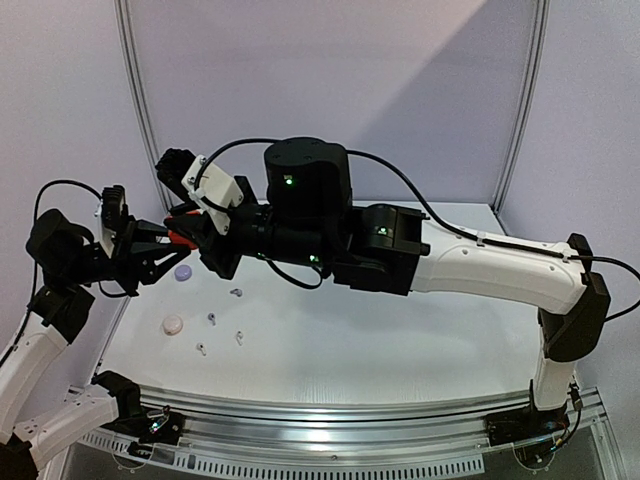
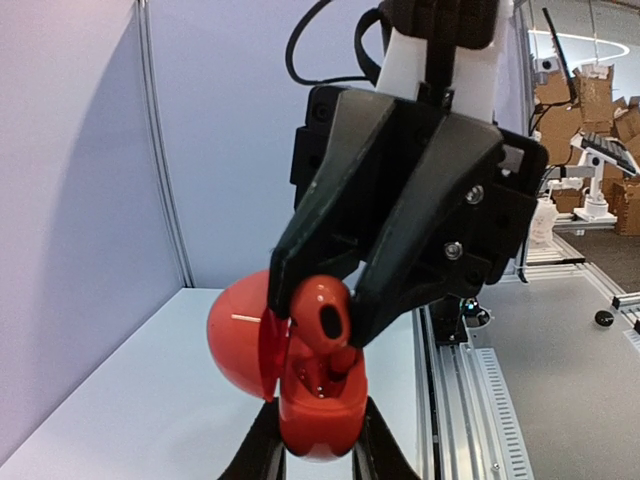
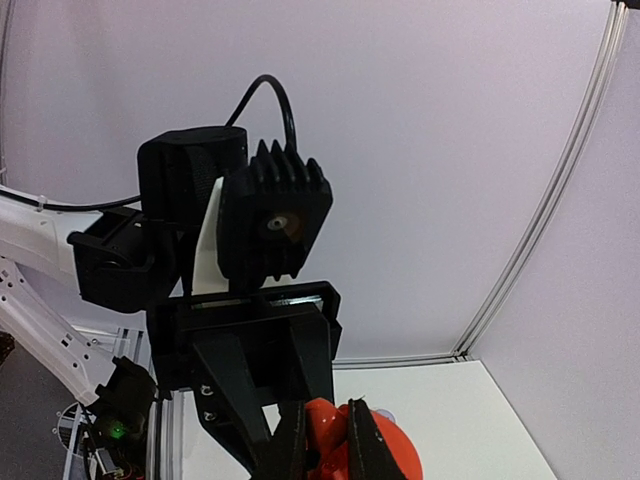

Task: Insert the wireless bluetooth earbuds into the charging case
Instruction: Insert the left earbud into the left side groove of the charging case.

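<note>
Well above the table (image 1: 400,340), the left gripper (image 2: 318,445) clamps the open red charging case (image 2: 310,410) while the right gripper (image 2: 320,300) pinches a red earbud (image 2: 323,312) at its socket (not yet seated, it seems). A tilted stem could jam, or pressing might twist the case loose.

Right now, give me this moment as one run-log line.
left gripper: shut on open red case | right gripper: shut on red earbud, above case cavity | seated: cannot tell
</note>
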Robot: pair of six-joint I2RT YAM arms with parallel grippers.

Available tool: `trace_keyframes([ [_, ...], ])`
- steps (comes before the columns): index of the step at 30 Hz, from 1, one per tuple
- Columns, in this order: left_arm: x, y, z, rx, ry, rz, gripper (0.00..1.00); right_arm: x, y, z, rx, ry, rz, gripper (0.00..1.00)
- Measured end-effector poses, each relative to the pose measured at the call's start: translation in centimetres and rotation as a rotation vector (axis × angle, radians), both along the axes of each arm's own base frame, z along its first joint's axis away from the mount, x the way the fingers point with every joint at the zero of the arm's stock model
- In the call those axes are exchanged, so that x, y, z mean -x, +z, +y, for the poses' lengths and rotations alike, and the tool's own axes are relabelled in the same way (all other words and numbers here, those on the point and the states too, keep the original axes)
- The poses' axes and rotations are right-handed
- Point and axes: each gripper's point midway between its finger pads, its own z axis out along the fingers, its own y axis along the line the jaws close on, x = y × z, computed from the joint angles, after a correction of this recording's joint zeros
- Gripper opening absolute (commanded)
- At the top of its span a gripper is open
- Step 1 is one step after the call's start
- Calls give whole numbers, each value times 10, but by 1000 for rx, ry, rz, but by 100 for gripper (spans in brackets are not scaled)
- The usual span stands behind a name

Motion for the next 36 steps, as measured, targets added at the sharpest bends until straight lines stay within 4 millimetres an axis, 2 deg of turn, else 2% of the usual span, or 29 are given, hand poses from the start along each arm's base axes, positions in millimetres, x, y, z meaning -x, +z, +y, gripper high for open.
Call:
trace_keyframes([
  [22, -4, 0, 1, 7, 21, 16, 0, -8, -4, 2, -3, -43, -3, 0],
  [29, -4, 0, 1, 6, 22, 19, 0, -8, -5, 2, 1, -42, -3, 15],
  [36, -5, -3, 1, 1, 25, 39, 0, -9, -9, 2, 12, -43, -11, 17],
])
